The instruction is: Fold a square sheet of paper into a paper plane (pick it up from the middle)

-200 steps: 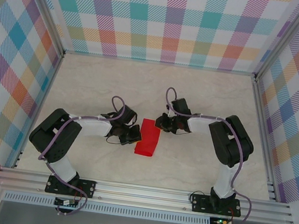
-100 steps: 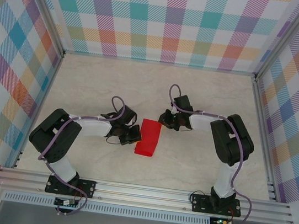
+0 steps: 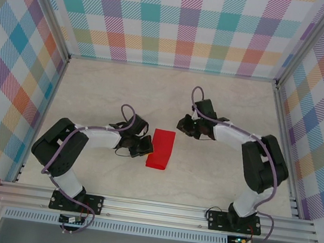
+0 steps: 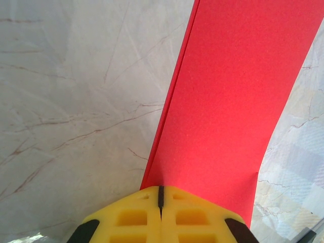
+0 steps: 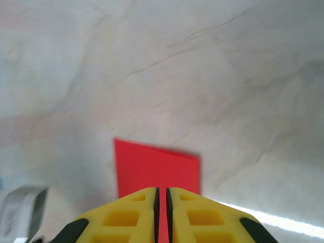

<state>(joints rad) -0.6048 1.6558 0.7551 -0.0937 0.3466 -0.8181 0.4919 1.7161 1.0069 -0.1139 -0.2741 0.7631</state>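
Observation:
The square sheet of paper is bright red and lies folded into a narrow strip on the table's middle. My left gripper is shut, its tips resting on the strip's left edge. The left wrist view has the red paper running away from the shut yellow fingertips, with two layers visible along its left side. My right gripper hovers a little beyond the strip's far right corner, apart from it. Its jaws stand almost together with a thin slit and nothing in them. The red paper lies ahead of them.
The marble-patterned table is walled by checked panels on three sides, with metal posts at the corners. A metal rail runs along the near edge at the arm bases.
My right gripper has drawn back to the right and slightly away from the paper, and its elbow has swung out to the right. The left gripper and the paper have not moved.

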